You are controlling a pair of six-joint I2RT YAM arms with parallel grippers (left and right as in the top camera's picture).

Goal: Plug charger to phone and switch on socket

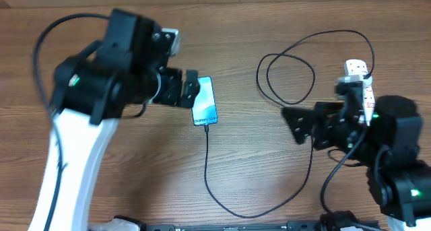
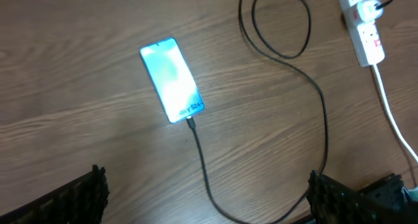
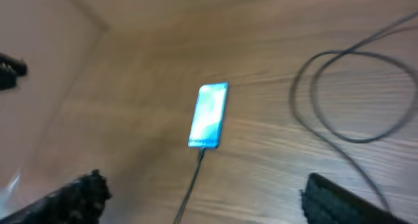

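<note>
The phone lies on the wooden table with its light-blue screen lit; it also shows in the left wrist view and the right wrist view. The charger's thin black cable meets the phone's lower end, curves across the table and loops toward the white socket, where a plug sits in it. My left gripper hovers just left of the phone, open and empty. My right gripper hangs left of the socket, open and empty.
The socket's thick white cord runs down the right side of the table. The cable loop lies between the phone and the socket. A table edge shows at the upper left in the right wrist view.
</note>
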